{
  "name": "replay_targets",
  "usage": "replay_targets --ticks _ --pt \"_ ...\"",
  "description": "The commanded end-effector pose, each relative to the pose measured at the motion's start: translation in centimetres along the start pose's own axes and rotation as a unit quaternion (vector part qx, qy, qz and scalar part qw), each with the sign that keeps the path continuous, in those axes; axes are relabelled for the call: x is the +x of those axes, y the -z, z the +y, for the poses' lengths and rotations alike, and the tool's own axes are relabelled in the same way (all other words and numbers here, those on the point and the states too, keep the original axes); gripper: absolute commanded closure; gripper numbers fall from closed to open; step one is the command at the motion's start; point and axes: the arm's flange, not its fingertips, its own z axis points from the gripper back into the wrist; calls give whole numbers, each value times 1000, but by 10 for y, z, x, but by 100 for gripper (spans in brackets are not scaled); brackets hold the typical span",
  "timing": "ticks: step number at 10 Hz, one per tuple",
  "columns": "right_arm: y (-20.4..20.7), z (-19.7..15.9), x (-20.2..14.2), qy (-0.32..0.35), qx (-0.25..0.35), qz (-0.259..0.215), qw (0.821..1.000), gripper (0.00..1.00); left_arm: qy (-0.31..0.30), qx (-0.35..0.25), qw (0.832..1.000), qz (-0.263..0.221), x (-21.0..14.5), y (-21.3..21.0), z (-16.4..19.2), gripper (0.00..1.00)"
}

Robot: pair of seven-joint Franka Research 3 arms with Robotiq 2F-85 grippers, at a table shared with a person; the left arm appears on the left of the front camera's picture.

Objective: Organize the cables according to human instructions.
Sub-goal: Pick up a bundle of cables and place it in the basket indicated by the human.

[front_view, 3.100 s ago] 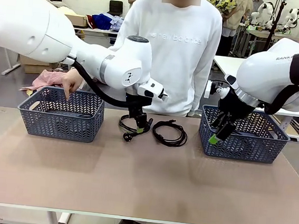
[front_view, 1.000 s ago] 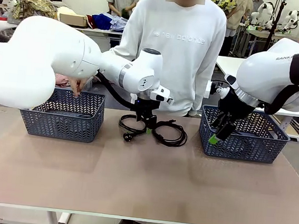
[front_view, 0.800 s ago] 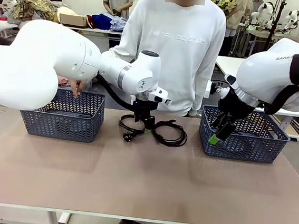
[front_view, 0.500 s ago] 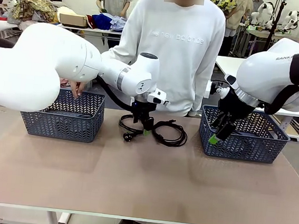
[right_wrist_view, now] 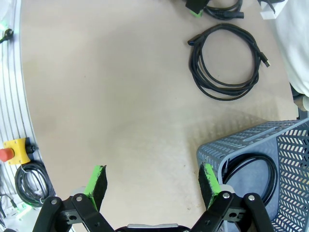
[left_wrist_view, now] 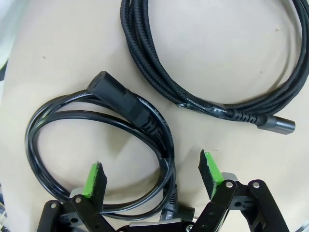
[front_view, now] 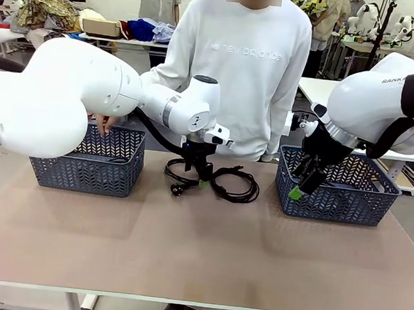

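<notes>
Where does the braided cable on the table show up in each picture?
Front view: braided cable in the middle, just right of the left gripper.
Left wrist view: braided cable sweeps across the top and right.
Right wrist view: braided cable, a round coil, upper right.
Shared landmark: the smooth cable beside it, under the left gripper.

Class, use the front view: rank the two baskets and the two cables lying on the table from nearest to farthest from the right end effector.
1. The right basket, just beside the right end effector, at the table's right.
2. The right cable, just right of centre.
3. The left cable, under the left end effector.
4. The left basket, at the table's left.
</notes>
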Motion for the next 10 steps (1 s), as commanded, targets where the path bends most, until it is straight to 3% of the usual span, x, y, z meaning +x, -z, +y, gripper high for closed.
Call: replay_targets --ticks 1,6,10 --pt "-2 0 2 5 -5 5 1000 0 -19 11 1000 9 4 1 4 0" --pt "-2 0 2 5 -5 5 1000 0 -17 3 1000 18 7 5 8 0" --pt "-2 0 2 5 -5 5 1000 0 -21 6 1000 18 8 5 12 30"
